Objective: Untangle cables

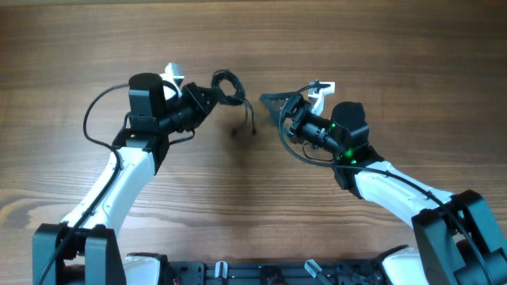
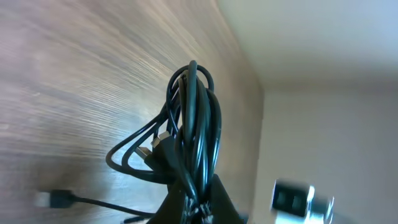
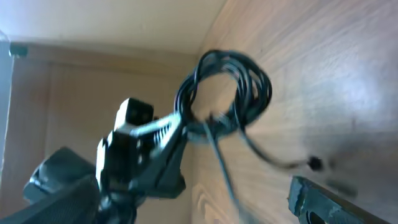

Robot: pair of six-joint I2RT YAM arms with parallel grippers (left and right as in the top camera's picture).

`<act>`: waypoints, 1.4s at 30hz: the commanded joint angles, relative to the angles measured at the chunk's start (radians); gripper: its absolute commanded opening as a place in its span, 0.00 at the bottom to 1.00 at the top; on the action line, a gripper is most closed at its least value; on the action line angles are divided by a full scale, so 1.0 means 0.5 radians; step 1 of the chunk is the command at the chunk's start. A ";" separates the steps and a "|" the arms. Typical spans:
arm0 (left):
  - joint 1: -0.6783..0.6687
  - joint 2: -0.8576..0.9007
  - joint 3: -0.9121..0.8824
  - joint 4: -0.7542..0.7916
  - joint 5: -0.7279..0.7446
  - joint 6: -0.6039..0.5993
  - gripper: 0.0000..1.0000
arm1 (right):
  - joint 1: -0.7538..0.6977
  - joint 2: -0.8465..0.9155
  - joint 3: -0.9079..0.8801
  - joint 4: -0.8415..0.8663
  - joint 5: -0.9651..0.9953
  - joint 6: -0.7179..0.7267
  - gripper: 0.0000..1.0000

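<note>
L gripper [image 2: 194,198] is clamped tight on the cables [image 2: 194,118]. We note the coiled bundle is held off the table [image 2: 74,74], w/ two strands dangling below. R gripper [image 1: 269,100] sits near the bundle, not touching it; it is open.

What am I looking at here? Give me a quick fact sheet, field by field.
Surface: wooden table
Objects: black cables in one tangled bundle, two strands dangling
Left gripper: shut on the cables
Right gripper: beside the bundle, not touching; open
Progress: not yet untangled
</note>
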 commanded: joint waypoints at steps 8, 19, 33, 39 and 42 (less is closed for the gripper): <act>0.008 -0.018 0.025 0.006 -0.294 -1.299 0.04 | 0.391 0.023 0.010 -0.185 0.199 0.168 1.00; 0.003 -0.018 0.025 -0.001 0.014 -1.571 0.04 | 0.523 0.026 0.010 -0.478 0.842 1.074 1.00; -0.192 -0.018 0.025 0.003 0.078 -1.630 0.04 | 0.523 0.026 0.010 -0.479 0.902 1.159 1.00; -0.220 -0.018 0.025 0.002 0.079 -1.629 0.04 | 0.523 0.026 0.010 -0.489 1.112 1.323 1.00; -0.220 -0.018 0.025 0.002 0.079 -1.629 0.04 | 0.523 0.026 0.010 -0.494 1.125 1.366 1.00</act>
